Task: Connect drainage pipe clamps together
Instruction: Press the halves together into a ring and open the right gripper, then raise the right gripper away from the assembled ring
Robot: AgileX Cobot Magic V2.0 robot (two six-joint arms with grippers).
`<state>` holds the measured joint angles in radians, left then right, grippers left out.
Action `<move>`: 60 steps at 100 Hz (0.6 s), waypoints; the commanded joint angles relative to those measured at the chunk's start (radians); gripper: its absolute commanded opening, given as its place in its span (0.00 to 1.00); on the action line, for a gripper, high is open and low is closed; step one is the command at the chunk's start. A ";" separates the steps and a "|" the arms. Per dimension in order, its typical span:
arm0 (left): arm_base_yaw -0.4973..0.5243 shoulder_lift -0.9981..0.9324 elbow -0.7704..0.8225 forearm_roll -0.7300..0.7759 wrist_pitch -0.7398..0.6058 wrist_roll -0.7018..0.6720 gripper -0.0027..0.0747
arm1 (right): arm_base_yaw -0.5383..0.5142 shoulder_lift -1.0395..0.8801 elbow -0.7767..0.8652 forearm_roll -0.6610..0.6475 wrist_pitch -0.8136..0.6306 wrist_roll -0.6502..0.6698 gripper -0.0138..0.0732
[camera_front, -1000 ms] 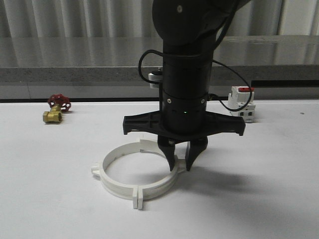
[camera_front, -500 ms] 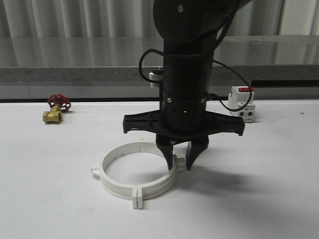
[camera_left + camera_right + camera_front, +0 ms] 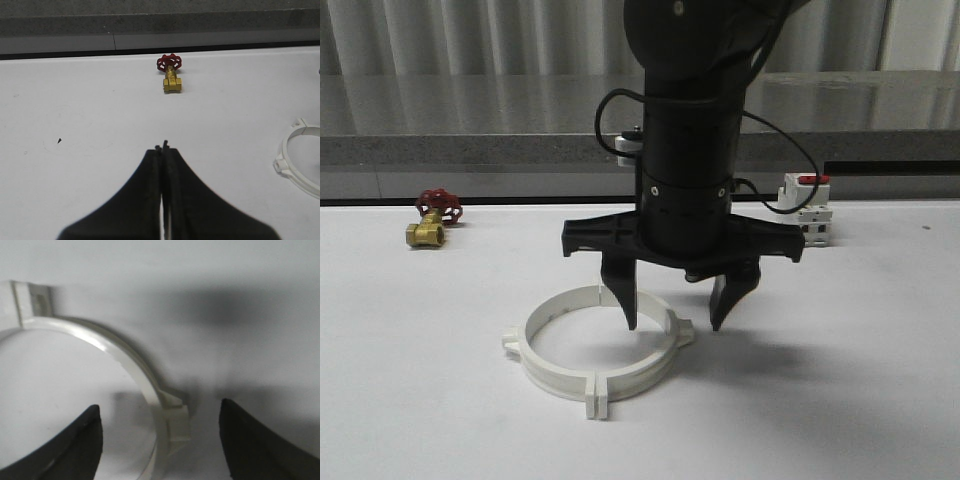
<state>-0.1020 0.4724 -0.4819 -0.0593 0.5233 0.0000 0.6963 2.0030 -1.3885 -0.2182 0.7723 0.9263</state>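
Observation:
The two white drainage pipe clamps (image 3: 560,372) lie flat on the white table as one closed ring, their end flanges meeting at the near side and the far side. My right gripper (image 3: 672,322) hangs open just above the ring's right side, one finger inside the ring and one outside, touching nothing. The right wrist view has the ring wall (image 3: 125,352) and its small outer tab (image 3: 176,416) between the two spread fingertips (image 3: 80,447). My left gripper (image 3: 163,149) is shut and empty over bare table, with the ring's edge (image 3: 290,167) off to one side.
A brass valve with a red handwheel (image 3: 433,219) sits at the back left of the table. A white boxy breaker with a red top (image 3: 805,208) stands at the back right. A grey ledge (image 3: 470,150) runs behind the table.
My right gripper was closed on the ring's right wall; its fingers have spread wide and let go. The ring has stayed in place.

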 commanded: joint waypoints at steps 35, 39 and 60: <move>-0.001 0.005 -0.029 -0.005 -0.077 0.000 0.01 | -0.043 -0.137 -0.154 -0.018 0.025 -0.269 0.74; -0.001 0.005 -0.029 -0.005 -0.077 0.005 0.01 | -0.060 -0.162 -0.154 -0.018 0.032 -0.297 0.74; -0.001 0.005 -0.029 -0.005 -0.077 0.000 0.01 | -0.158 -0.316 -0.153 -0.021 0.084 -0.395 0.74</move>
<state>-0.1020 0.4724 -0.4819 -0.0593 0.5233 0.0000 0.5755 1.8051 -1.5087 -0.2158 0.8536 0.5834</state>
